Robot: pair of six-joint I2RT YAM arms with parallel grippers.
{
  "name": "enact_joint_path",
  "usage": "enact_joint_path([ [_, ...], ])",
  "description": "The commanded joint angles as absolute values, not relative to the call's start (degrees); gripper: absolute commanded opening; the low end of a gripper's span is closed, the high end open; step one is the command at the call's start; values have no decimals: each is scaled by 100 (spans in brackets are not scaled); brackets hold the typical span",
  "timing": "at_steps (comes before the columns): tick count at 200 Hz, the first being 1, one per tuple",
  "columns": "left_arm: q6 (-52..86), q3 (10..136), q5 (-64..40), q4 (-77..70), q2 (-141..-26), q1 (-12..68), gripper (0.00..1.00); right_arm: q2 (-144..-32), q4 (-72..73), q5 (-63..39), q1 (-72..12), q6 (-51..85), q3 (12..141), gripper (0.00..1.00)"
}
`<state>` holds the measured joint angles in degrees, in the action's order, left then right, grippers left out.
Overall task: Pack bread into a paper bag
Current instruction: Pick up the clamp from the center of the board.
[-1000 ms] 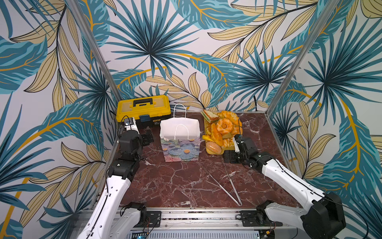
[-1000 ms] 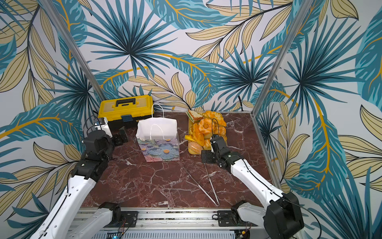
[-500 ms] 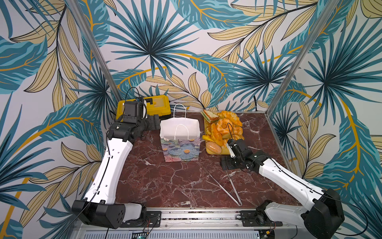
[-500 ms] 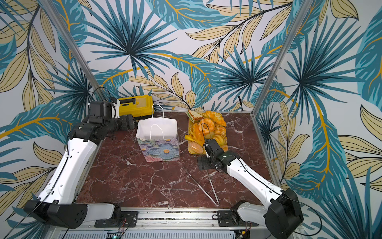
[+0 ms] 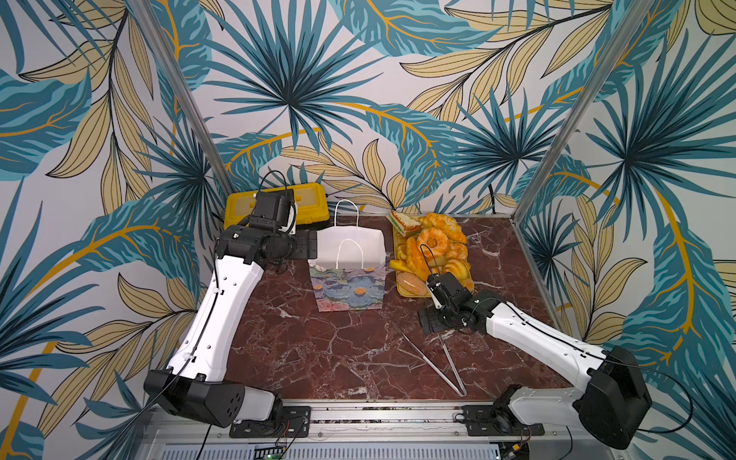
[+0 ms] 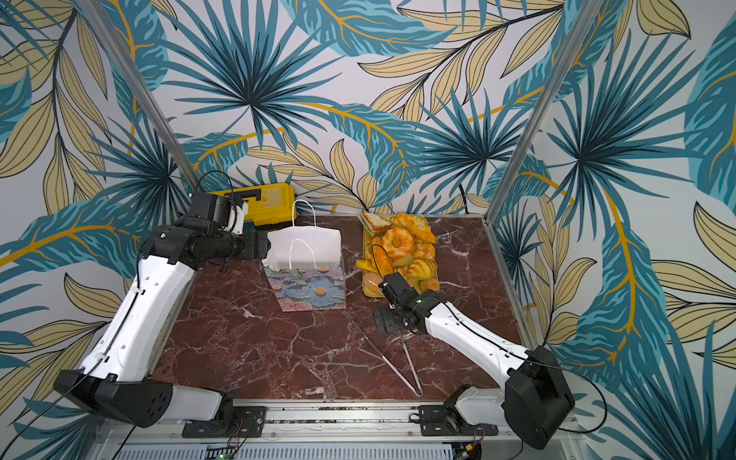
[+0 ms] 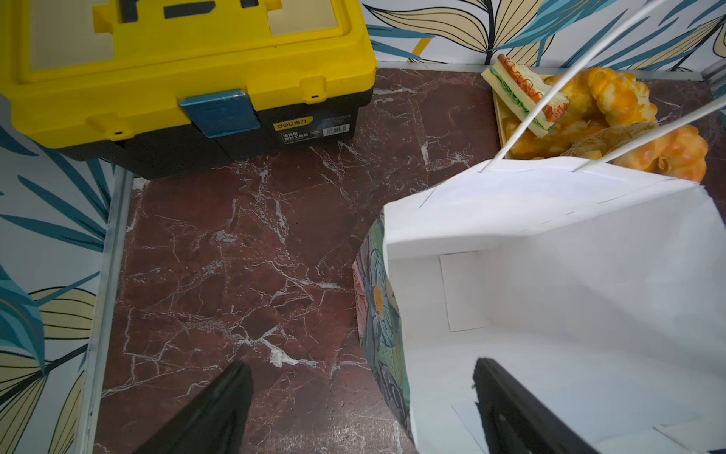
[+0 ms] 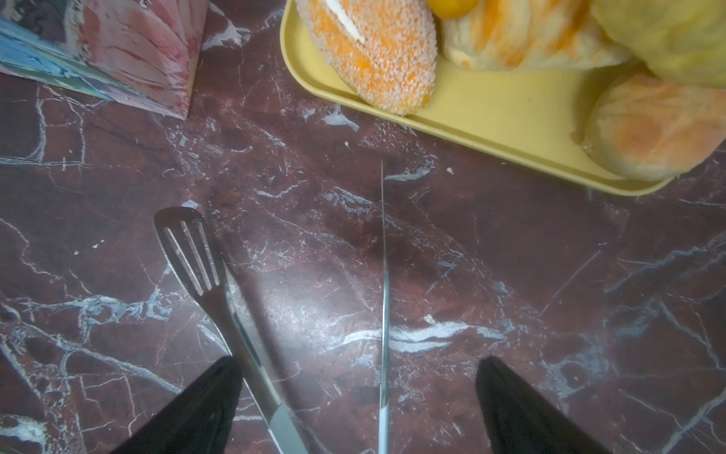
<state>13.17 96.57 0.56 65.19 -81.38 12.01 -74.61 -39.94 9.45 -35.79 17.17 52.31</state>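
Note:
The paper bag (image 5: 350,275) (image 6: 308,286) stands open at the table's back middle, white inside, with blue flowers on its front. The bread (image 5: 434,247) (image 6: 402,249) is heaped on a yellow tray (image 8: 491,114) to its right, a sesame bun (image 8: 377,51) nearest the tray's front edge. My left gripper (image 5: 314,249) (image 7: 361,393) is open and straddles the bag's left wall (image 7: 387,353), one finger inside and one outside. My right gripper (image 5: 428,322) (image 8: 359,393) is open, pointing down just in front of the tray. It hangs over metal tongs (image 8: 196,259) and holds nothing.
The tongs (image 5: 434,362) (image 6: 394,366) lie in a V toward the front edge. A yellow-and-black toolbox (image 5: 314,203) (image 7: 176,70) sits in the back left corner behind my left wrist. Patterned walls enclose the table on three sides.
My left arm swung its gripper to the bag's left rim. My right gripper drew back from the tray's front edge to above the tongs.

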Motion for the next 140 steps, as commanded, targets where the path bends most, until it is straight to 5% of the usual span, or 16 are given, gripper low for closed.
enact_joint_path([
  [1, 1518, 9663, 28, 6380, -8325, 1345, 93, -7480, -4115, 1289, -3633, 1752, 5280, 97],
  [43, 1669, 9672, 191, 6091, -8747, 1561, 85, -7387, -4093, 1406, -3660, 1766, 5190, 97],
  [94, 1758, 9926, 368, 6267, -9045, 1586, 57, -7406, -4060, 1429, -3669, 1756, 5091, 97],
  [140, 1723, 10000, 545, 6405, -8950, 1588, 56, -7557, -4000, 1387, -3673, 1740, 5080, 97],
])
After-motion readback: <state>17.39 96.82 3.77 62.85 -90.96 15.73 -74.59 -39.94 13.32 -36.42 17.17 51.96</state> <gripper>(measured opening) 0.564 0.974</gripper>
